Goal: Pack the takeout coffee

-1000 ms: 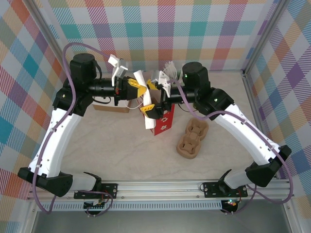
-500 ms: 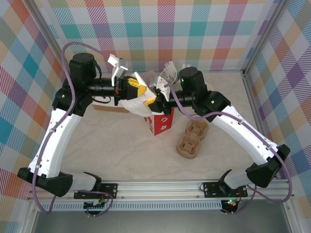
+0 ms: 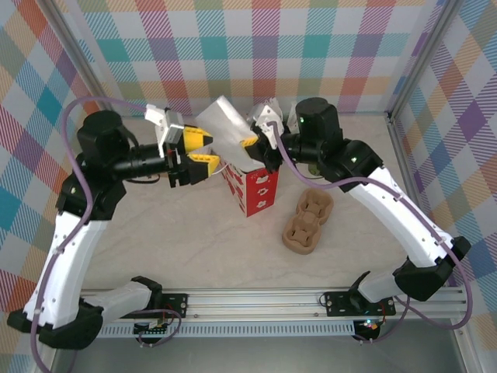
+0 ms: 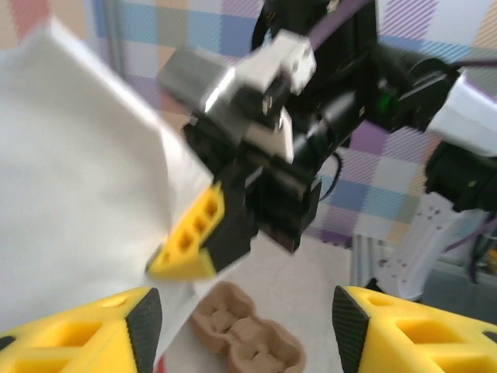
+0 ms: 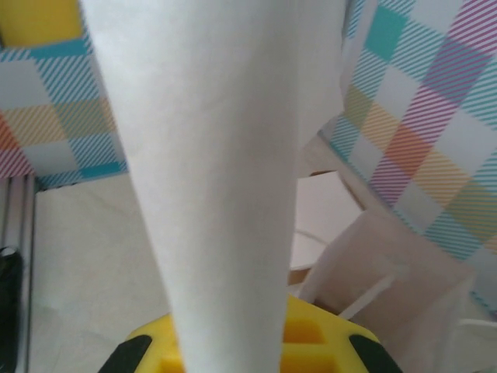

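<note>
The takeout coffee is out of view. A white paper bag (image 3: 224, 124) hangs in the air above the table, and my right gripper (image 3: 251, 143) is shut on its right edge. In the right wrist view the bag's paper (image 5: 225, 179) runs straight up out of the right gripper (image 5: 248, 351). My left gripper (image 3: 202, 148) stands open just left of the bag, apart from it. In the left wrist view the bag (image 4: 70, 179) is at the left, and the left gripper's pads (image 4: 144, 326) are spread wide with nothing between them.
A red patterned carton (image 3: 251, 188) stands below the bag at the table's middle. A brown pulp cup carrier (image 3: 307, 222) lies to its right, also seen as the carrier (image 4: 245, 336) from the left wrist. Another white bag with a handle (image 5: 396, 287) stands behind.
The right gripper has shut on the white bag. The left gripper has let go of it, opened and drawn back to the left. The bag now hangs from the right gripper alone.
</note>
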Available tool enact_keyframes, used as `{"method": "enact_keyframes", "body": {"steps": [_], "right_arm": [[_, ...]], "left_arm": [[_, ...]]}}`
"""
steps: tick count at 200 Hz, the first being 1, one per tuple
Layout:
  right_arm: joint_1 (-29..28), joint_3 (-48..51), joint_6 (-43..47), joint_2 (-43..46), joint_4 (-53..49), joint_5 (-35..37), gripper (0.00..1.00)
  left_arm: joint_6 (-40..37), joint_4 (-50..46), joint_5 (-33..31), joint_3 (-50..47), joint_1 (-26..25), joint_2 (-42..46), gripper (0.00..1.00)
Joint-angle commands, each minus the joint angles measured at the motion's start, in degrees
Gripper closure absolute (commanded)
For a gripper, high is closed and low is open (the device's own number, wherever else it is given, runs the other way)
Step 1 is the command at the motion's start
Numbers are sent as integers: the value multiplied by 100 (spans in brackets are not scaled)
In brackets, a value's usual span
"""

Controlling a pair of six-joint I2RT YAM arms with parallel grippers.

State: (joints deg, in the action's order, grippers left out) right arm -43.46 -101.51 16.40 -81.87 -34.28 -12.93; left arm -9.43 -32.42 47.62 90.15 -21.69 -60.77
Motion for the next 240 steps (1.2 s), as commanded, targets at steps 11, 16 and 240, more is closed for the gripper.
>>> {"method": "enact_keyframes", "body": {"steps": [11, 16, 240], "right_arm": [[40, -812, 176, -464, -472, 1070, 100], [44, -934, 192, -557, -546, 1189, 100], [321, -2768, -449, -3285, -2889, 1332, 100]], "left_arm": [[235, 310, -1915, -782, -46, 760, 32], [276, 328, -2206, -943, -46, 899, 32], [1189, 141, -4139, -3323, -45, 2753, 26]]}}
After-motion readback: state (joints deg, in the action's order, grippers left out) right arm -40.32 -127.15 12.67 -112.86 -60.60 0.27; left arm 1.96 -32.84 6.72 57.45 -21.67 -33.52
